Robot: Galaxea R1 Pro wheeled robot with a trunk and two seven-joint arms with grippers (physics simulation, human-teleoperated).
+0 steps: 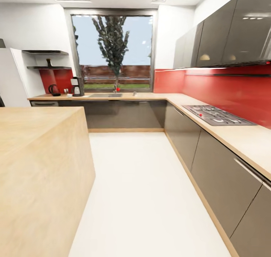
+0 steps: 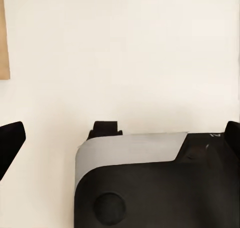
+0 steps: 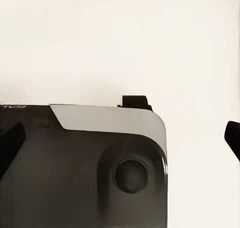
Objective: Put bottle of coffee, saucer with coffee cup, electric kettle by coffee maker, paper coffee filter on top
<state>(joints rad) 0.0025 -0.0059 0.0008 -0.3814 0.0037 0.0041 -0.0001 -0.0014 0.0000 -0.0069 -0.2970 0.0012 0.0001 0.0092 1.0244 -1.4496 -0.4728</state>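
At the far end of the kitchen, in the head view, a wooden countertop [image 1: 124, 96] runs below a large window [image 1: 113, 50]. On the left side stands a white refrigerator [image 1: 13, 78], and beside it two dark wall shelves [image 1: 47, 60] hang over a red backsplash. On the lower shelf there is a small dark bottle [image 1: 49, 62], probably the bottle of coffee, but it is too small to be sure. Under the shelves, on the countertop, the black electric kettle [image 1: 54, 90] stands near the left end. A little to its right is a small pale object, too small to tell what it is. Next comes the coffee maker [image 1: 77, 86], upright, near the kettle but not touching it. Further right a sink [image 1: 106, 95] is set in the counter under the window. Along the right wall the counter continues with a gas hob [image 1: 216, 115], and grey cabinets [image 1: 226, 27] hang above it. In the foreground at the left a wooden island [image 1: 41, 166] stands on the white floor [image 1: 143, 196].

In the left wrist view, the left gripper [image 2: 120, 143] shows its dark fingertips at both edges, wide apart, with nothing between them; behind it are the robot's base and the floor. The right gripper [image 3: 122, 140] in the right wrist view looks the same, spread wide and holding nothing.
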